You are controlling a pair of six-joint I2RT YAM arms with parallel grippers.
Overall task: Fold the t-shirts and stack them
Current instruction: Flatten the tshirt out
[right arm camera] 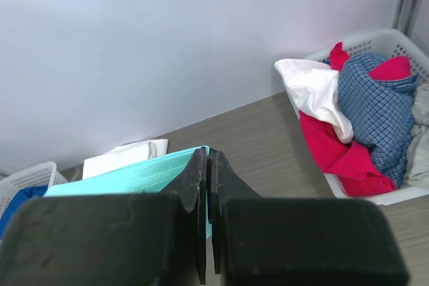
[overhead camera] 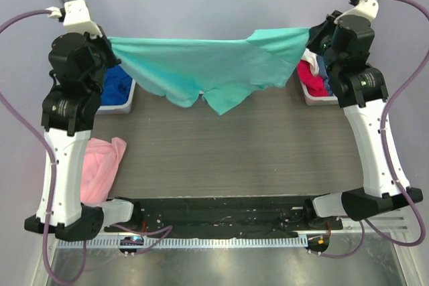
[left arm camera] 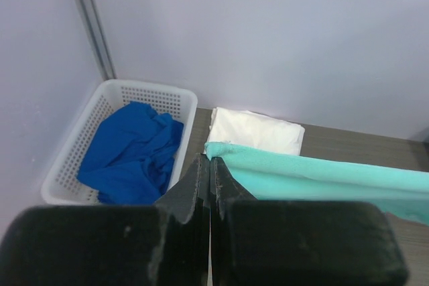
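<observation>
Top external view: mint-green t-shirt [overhead camera: 214,72] hangs stretched across the upper middle of frame above the table [overhead camera: 221,152], left gripper [overhead camera: 110,43] clamped on its upper-left corner, right gripper [overhead camera: 310,35] clamped on its upper-right corner, folded white t-shirt [left arm camera: 258,132] lying beside the basket [left arm camera: 70,155] at left wrist view's centre

Far left of me: white plastic lattice basket [left arm camera: 94,122]. Far right: second white lattice basket [right arm camera: 375,39], holding blue checked cloth [right arm camera: 375,105], maybe shirt. Dark wood-grain tabletop [overhead camera: 234,152] between them.
</observation>
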